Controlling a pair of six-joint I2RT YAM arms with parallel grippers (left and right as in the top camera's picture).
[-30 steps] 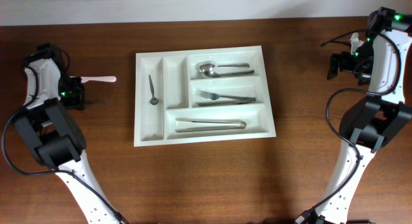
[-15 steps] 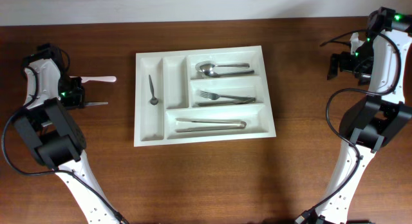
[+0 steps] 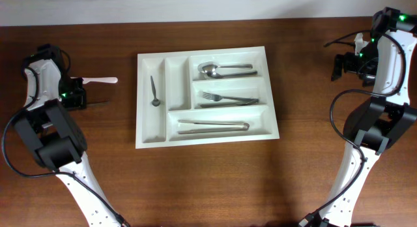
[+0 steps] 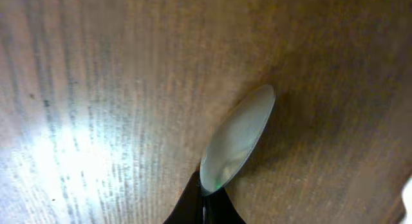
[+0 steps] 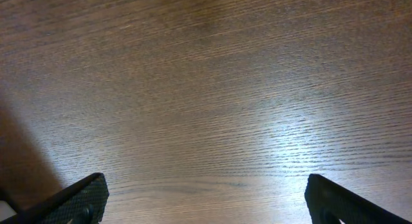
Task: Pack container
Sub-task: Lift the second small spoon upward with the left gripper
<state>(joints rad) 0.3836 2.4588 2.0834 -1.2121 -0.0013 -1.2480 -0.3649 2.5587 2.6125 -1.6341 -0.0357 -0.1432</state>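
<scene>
Here, the left end effector, pinched shut on a small shiny metal spoon left of the large white plastic five-compartment cutlery tray lying mid-table, should lift level before travelling right, while the right end effector stands wide and idle.

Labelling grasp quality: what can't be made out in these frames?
- Left wrist: the handle of the spoon, behind the shut left end effector and the bottom edge.
- Overhead: head of the white utensil, too small.
- Overhead: piece count in the container, stacked and too small.
- Right wrist: right end effector cut off by the bottom edge, only fingertips show.
</scene>
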